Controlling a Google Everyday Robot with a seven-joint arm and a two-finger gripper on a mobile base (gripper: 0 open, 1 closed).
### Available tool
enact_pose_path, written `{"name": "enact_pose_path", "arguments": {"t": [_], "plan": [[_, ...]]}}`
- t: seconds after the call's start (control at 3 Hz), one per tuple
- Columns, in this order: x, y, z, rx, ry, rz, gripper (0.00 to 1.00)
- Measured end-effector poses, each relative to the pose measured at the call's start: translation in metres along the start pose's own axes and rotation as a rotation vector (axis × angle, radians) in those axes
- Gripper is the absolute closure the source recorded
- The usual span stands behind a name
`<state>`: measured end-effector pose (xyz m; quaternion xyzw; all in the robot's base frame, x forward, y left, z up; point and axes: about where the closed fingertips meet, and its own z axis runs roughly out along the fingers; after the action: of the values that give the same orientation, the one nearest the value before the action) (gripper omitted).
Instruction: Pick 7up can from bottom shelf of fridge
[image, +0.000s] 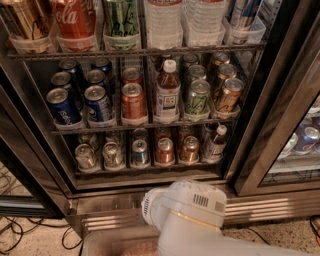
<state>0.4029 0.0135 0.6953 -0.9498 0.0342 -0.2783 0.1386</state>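
The fridge (260, 125) stands open in front of me. Its bottom shelf (145, 167) holds a row of small cans and one small bottle (215, 144). Two whitish-silver cans stand at its left end. The far-left one (85, 156) looks like the 7up can, and its twin (112, 154) stands beside it; I cannot tell their labels apart. To their right are a blue-and-silver can (139, 151) and two copper-red cans (164, 150). My white arm (187, 212) is low in front of the steel base, below the shelf. My gripper is out of view.
The middle shelf (140, 125) holds blue Pepsi cans (62, 106), a red can, a bottle and green cans. The top shelf holds cans and clear ridged plastic containers. A second cooler compartment (300, 145) is on the right. Cables (20, 235) lie on the floor at the left.
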Motion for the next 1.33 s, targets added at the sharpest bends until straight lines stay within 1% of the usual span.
{"name": "enact_pose_path", "arguments": {"t": [0.33, 0.67, 1.0, 1.33], "plan": [[0.022, 0.030, -0.007, 0.120, 0.126, -0.097, 1.00], [0.035, 0.035, -0.009, 0.202, 0.167, -0.166, 1.00], [0.042, 0.038, 0.005, 0.306, 0.187, -0.217, 1.00], [0.044, 0.038, 0.003, 0.300, 0.193, -0.223, 1.00]]}}
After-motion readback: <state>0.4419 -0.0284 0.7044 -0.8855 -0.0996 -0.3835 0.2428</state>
